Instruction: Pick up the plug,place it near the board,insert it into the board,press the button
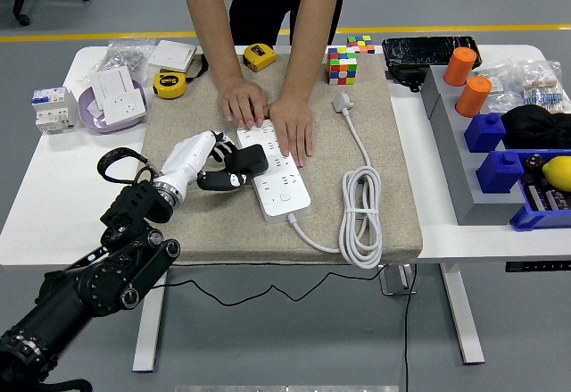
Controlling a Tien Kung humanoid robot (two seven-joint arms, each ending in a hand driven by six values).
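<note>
- The white power strip [275, 176] lies in the middle of a tan mat [375, 222] on the white table [53, 204].
- The black plug [246, 161] sits at the strip's left edge, touching it. I cannot tell if its pins are all the way in.
- The robot's left hand [203, 164] is white and comes in from the left of the strip. Its fingers curl around the plug's left side — the thumb is under it, the other fingers over the top. The plug's right part sticks out past the fingers.
- The black left arm [107, 267] runs down from that hand to the picture's bottom left corner.
- A person stands on the far side of the strip. The person's two hands [268, 115] lie flat on the strip's far end — they press it down.
- The strip's white cord [361, 222] comes out of its near end, loops in a coil to the right of the strip, and goes up to a white plug head [343, 102].
- A color cube [343, 64] stands beyond the strip, on the mat's far edge.
- Two yellow tape measures [169, 84] lie beyond the strip, up and to the left.
- Blue bins [504, 151] and two orange cylinders [467, 79] stand far to the right of the strip.
</note>
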